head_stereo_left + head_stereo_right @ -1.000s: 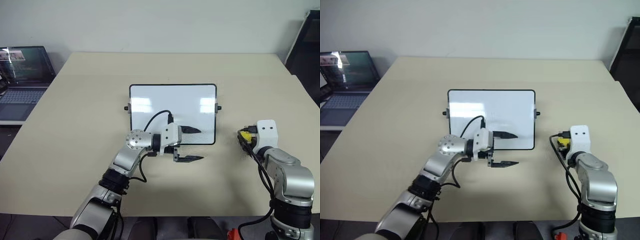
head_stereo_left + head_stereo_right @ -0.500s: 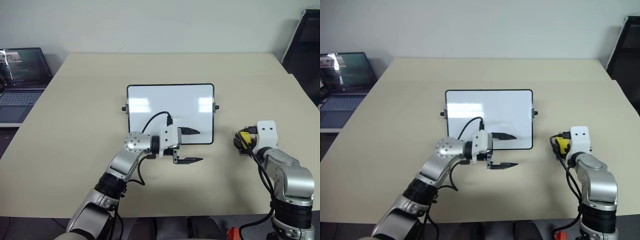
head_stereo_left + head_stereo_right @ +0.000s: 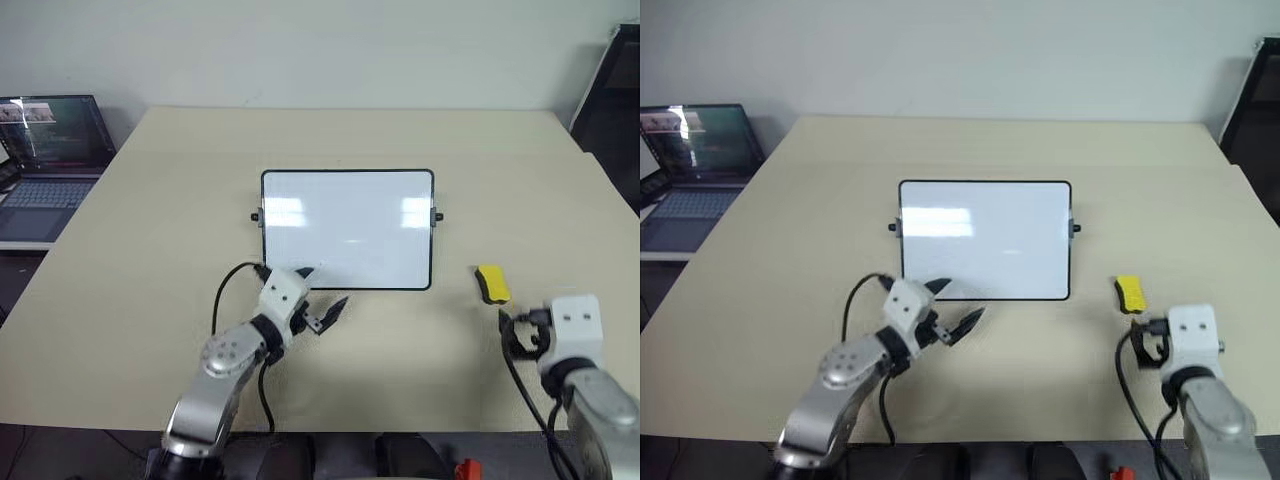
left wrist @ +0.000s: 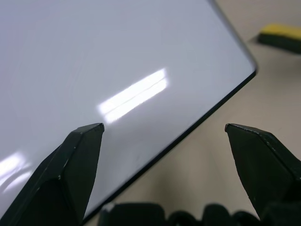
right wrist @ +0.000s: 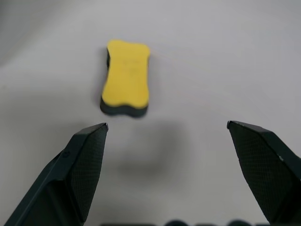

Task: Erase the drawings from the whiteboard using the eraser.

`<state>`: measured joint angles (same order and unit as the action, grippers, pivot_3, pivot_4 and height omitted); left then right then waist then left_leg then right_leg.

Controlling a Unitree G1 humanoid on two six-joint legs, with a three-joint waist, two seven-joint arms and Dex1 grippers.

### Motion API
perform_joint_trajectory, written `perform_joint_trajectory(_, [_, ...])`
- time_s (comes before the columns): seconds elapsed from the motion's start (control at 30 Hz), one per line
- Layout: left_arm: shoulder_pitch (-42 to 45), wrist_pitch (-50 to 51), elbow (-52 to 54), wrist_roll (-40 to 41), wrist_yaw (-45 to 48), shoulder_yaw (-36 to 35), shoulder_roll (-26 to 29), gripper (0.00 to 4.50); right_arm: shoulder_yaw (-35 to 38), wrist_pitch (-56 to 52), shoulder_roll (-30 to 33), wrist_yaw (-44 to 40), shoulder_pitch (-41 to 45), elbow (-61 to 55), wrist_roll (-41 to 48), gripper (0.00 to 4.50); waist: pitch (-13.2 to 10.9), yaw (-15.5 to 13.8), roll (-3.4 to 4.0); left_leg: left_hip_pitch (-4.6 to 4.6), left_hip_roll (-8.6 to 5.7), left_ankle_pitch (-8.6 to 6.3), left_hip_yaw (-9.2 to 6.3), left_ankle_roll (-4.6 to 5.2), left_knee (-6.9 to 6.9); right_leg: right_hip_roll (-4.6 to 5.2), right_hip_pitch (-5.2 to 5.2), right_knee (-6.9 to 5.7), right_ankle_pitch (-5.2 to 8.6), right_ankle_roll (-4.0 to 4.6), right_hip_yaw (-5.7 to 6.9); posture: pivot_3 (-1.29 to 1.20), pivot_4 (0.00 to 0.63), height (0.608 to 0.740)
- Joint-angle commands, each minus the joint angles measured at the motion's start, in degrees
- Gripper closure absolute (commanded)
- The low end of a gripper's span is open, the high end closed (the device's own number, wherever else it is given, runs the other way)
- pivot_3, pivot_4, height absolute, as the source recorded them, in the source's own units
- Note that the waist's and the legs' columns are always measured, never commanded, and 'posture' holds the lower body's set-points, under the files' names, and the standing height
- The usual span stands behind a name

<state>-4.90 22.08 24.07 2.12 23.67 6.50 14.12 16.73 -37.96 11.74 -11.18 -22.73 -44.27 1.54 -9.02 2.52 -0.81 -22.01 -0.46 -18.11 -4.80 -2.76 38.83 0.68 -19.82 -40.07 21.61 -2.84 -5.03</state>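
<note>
Since eraser [image 3: 490, 283] now lies released on surface [image 3: 150, 250] right of whiteboard [image 3: 347, 230], both pincers spread, withdrawn: right pincer [image 5: 167, 136], left pincer [image 4: 164, 129]. Board looks clean; task apparently done.

The laptop [image 3: 45, 160] at the far left of the table [image 3: 130, 260] is cut off by the picture's edge, and its screen is too small to read. A dark frame [image 3: 610, 100] at the far right is also cut off, so I cannot tell what it is. In the left wrist view the whiteboard [image 4: 117, 70] runs out past the edges, and the eraser [image 4: 282, 36] is a blurred sliver. No drawings are to be seen on the board. From above, the right gripper's white wrist block [image 3: 570, 325] does not hide its fingers.
</note>
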Motion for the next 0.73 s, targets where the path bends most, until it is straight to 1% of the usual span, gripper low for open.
perform_joint_trajectory(0.03, [-4.1,-2.2,3.6,-1.8,-8.7,-4.4,-3.5,0.00,0.4,13.3,-2.6,0.6,-4.2,0.2,0.4,0.03,0.0,0.0,-0.01,0.14,0.00,0.00,0.02,0.00,-0.01,0.00,0.14,0.02,0.00,0.00,-0.02,0.00,0.150,0.740])
perform_joint_trajectory(0.13, [-8.9,-2.9,4.5,-2.1,-13.7,-7.9,-6.2,0.00,-0.9,16.9,-5.7,2.0,-6.5,0.6,0.6,0.03,0.0,0.1,-0.03,0.39,0.00,0.00,0.01,0.00,0.01,0.00,0.42,0.03,-0.02,0.02,-0.02,0.00,0.150,0.740])
perform_joint_trajectory(0.2, [-11.7,-4.4,5.4,-2.8,-15.2,-7.6,-7.2,0.00,-1.8,19.0,-6.9,2.4,-7.5,1.1,0.3,0.03,0.0,0.0,-0.04,0.61,0.01,-0.01,0.02,0.00,-0.03,0.00,0.62,0.05,-0.02,0.02,-0.03,0.00,0.150,0.740])
perform_joint_trajectory(0.3, [-13.9,-5.1,6.7,-3.4,-16.1,-6.1,-7.9,0.00,-2.5,20.0,-8.0,3.5,-7.2,2.3,-0.1,0.03,0.0,-0.5,-0.07,0.62,-0.01,-0.01,0.01,0.00,-0.05,0.00,0.65,0.10,-0.02,0.01,-0.03,0.00,0.150,0.740])
perform_joint_trajectory(0.37, [-14.3,-5.4,6.8,-3.8,-16.6,-5.4,-8.1,0.00,-1.7,20.2,-7.6,3.5,-6.6,3.0,0.4,0.03,0.0,-0.8,-0.09,0.60,-0.04,-0.01,0.01,0.00,-0.03,0.03,0.66,0.13,-0.02,0.02,-0.02,0.00,0.150,0.740])
perform_joint_trajectory(0.47, [-14.2,-6.0,6.2,-4.2,-16.8,-5.0,-7.7,0.00,-2.4,20.3,-7.6,3.6,-7.2,2.6,0.0,0.03,0.0,-0.8,-0.07,0.60,-0.02,-0.01,0.00,-0.01,-0.08,0.01,0.64,0.13,-0.02,0.02,0.00,0.00,0.150,0.740])
perform_joint_trajectory(0.57, [-14.2,-7.6,4.6,-4.1,-16.0,-5.2,-6.6,0.00,-3.7,21.2,-7.7,3.6,-9.9,2.0,-0.9,0.03,0.0,-0.8,-0.06,0.56,-0.01,-0.01,0.01,-0.01,-0.11,0.00,0.60,0.17,-0.01,0.02,0.00,0.00,0.150,0.740])
perform_joint_trajectory(0.67, [-14.5,-8.2,3.6,-4.1,-16.7,-4.3,-7.3,0.00,-2.0,21.5,-7.5,3.2,-10.8,2.1,1.0,0.03,0.0,-0.8,-0.05,0.52,0.00,-0.02,0.02,-0.02,-0.12,0.02,0.58,0.24,-0.01,0.02,-0.01,0.00,0.150,0.740])
perform_joint_trajectory(0.73, [-14.5,-8.8,3.0,-3.7,-16.5,-3.9,-7.3,0.00,-1.7,21.4,-6.9,3.3,-10.8,1.4,0.8,0.03,0.0,-0.8,-0.06,0.51,-0.01,-0.02,0.03,-0.01,-0.10,0.03,0.59,0.26,-0.01,0.02,-0.02,0.00,0.150,0.740])
